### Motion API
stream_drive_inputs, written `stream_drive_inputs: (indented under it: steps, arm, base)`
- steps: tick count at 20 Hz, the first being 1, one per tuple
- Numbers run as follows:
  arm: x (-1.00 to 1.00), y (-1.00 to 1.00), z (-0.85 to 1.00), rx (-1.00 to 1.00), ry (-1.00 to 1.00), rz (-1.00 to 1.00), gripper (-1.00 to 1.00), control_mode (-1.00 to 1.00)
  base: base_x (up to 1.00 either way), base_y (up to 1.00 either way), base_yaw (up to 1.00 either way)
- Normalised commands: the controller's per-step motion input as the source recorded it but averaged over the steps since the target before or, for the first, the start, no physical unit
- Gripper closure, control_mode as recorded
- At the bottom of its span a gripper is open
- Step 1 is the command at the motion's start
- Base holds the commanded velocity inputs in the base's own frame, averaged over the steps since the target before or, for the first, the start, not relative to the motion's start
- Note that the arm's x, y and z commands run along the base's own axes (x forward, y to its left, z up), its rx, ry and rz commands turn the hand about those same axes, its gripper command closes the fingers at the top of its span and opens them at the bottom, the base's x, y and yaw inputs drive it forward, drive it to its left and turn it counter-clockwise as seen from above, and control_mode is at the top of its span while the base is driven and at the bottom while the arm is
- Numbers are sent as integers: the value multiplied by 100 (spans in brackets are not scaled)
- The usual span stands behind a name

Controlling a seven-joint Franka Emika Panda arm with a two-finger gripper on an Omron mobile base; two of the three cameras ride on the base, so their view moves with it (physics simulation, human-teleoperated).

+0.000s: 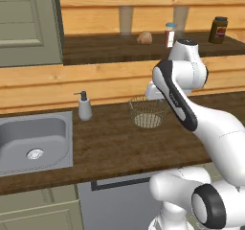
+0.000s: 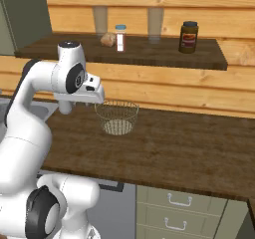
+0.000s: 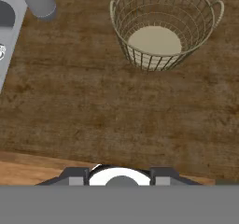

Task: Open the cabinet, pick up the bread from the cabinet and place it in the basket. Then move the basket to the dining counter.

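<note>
One bread (image 1: pixel 145 38) lies on the shelf of the open cabinet (image 1: pixel 28 25), beside one shaker (image 1: pixel 170 34) and one jar (image 1: pixel 218 30). One empty basket (image 1: pixel 149 112) stands on the bench (image 1: pixel 115 147). I cannot tell if the hand (image 2: pixel 94 91) is spread.

Bare worktop (image 3: pixel 93 106) beside basket (image 3: pixel 161 29)

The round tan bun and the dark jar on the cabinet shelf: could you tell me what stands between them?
A white red-labelled shaker stands between bun and jar, close beside the bun, in both base views.
</note>
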Motion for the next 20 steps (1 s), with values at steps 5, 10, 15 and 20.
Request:
stream_drive_inputs:
  steps: [5, 10, 15, 20]
  arm:
    - [-14, 14, 4, -1, -4, -3, -100, -100]
    - [-5, 44, 78, -16, -19, -17, -100, -100]
    - [-2, 6, 100, -4, -17, -26, -100, -100]
    - [4, -1, 64, 5, -5, -15, -100, -100]
  base:
    - [0, 0, 0]
    - [0, 0, 0]
    - [0, 0, 0]
    - [0, 0, 0]
